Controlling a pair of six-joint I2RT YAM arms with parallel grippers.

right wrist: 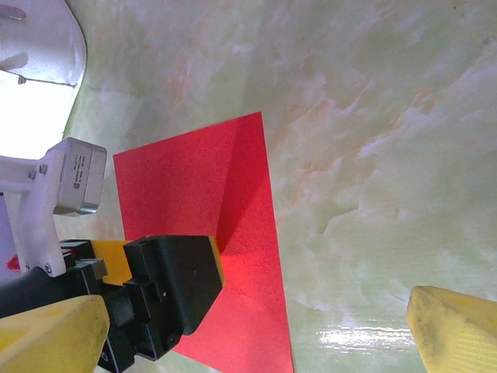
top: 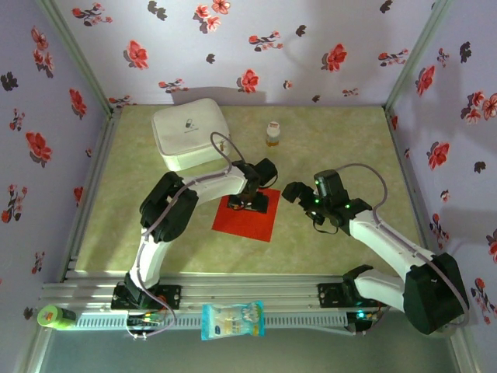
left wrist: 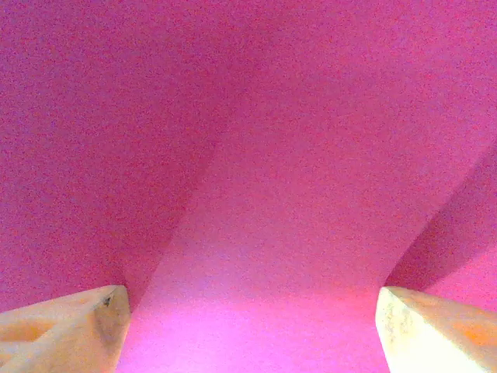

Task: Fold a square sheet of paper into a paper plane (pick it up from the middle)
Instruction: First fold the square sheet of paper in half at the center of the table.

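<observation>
Surface: green marbled table beneath, floral walls around | my left pincer spread on paper | right pincer wide open

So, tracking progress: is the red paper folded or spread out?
Spread out: the red sheet lies on the table as a full square.

I've got the left gripper down on the far part of the square sheet of paper, which lies red on the table. Right gripper hangs just right of the sheet, jaws spread. White zip case and small bottle at the back, snack packet at the near edge
</observation>
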